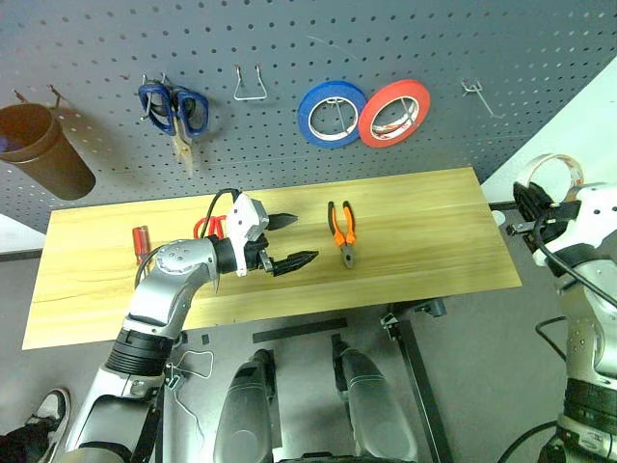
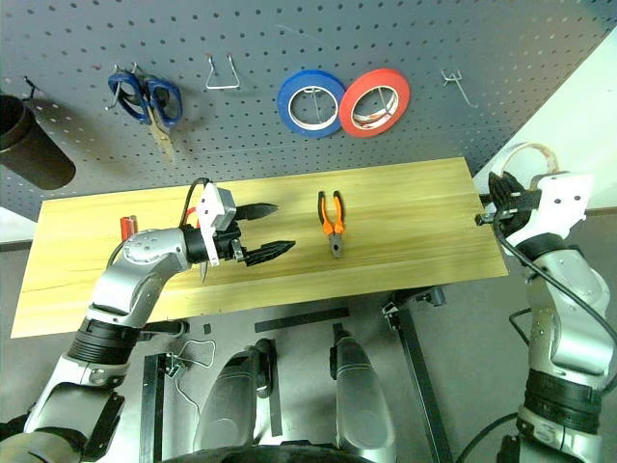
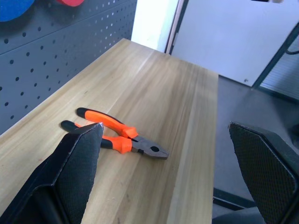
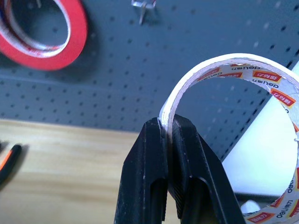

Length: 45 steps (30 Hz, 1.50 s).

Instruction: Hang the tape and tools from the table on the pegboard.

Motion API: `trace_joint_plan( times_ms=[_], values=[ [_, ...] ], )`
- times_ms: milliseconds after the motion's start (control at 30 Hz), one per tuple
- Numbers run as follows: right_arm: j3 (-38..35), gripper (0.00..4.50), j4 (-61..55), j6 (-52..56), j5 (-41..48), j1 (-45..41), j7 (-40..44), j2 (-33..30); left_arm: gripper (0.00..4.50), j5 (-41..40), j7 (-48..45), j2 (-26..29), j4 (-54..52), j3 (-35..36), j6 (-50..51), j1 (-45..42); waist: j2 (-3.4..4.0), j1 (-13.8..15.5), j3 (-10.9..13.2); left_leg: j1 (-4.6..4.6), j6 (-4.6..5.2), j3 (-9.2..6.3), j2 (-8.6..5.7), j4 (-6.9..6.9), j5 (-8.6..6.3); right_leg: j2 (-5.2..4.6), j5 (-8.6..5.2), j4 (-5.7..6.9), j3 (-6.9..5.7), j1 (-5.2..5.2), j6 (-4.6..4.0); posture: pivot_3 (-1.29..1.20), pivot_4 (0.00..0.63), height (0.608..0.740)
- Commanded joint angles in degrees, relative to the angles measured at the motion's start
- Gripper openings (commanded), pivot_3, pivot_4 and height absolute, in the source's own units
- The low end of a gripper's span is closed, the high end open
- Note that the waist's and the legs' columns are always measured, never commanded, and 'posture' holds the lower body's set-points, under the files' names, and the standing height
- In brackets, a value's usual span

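Your right gripper (image 4: 169,140) is clamped on the rim of the tape (image 4: 243,70), holding it upright off the table's (image 1: 405,251) right end, in front of the pegboard (image 1: 386,39). A bare hook (image 1: 477,94) sits on the board up and to the left of the roll; further left hang the red roll (image 1: 393,113) and the blue roll (image 1: 332,113), touching each other, then a wire hook (image 1: 250,85) and the blue scissors (image 1: 175,109). A brown cup (image 1: 40,147) hangs at the board's far left; you can't tell what is in it. The pliers (image 1: 341,231) lie mid-table, jaws toward you. Your left gripper (image 1: 282,241) hovers just left of them, fingers spread wide, holding nothing. Behind its wrist the red scissors (image 1: 208,228) peek out, and the screwdriver (image 1: 141,237) lies further left.
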Motion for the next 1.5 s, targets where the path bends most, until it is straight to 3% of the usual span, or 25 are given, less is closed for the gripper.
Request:
trace_joint_plan(
  times_ms=[33, 433, 1500],
  values=[
    [-0.8, 0.03, 2.8, -4.7, 1.2, -3.2, 1.8, -1.6, 4.50, -0.7, -0.2, 0.0, -1.7, 1.0, -1.0, 0.7, 0.00, 0.0, 0.0, 0.00, 0.00, 0.00, 0.00, 0.03, 0.00, 0.00, 0.01, 0.01, 0.01, 0.00, 0.00, -0.02, 0.259, 0.721],
    [3.9, 0.03, 12.6, -10.0, 1.4, -15.3, 6.2, -2.3, 4.50, -1.2, 2.0, -0.2, -3.7, 2.2, -0.7, 2.6, 0.01, 0.1, -0.3, 0.01, 0.00, -0.02, 0.00, 0.18, 0.01, -0.01, 0.04, 0.17, 0.01, 0.04, 0.00, -0.01, 0.244, 0.721],
    [12.1, 0.03, 30.4, -19.4, -1.4, -24.8, 7.0, 2.3, 4.50, -1.4, 4.3, 0.6, -6.9, 3.5, 0.5, 6.6, 0.06, 0.1, -0.5, 0.01, 0.08, -0.06, 0.00, 0.78, -0.03, -0.02, 0.07, 0.52, 0.01, 0.18, 0.04, 0.03, 0.253, 0.721]
  ],
)
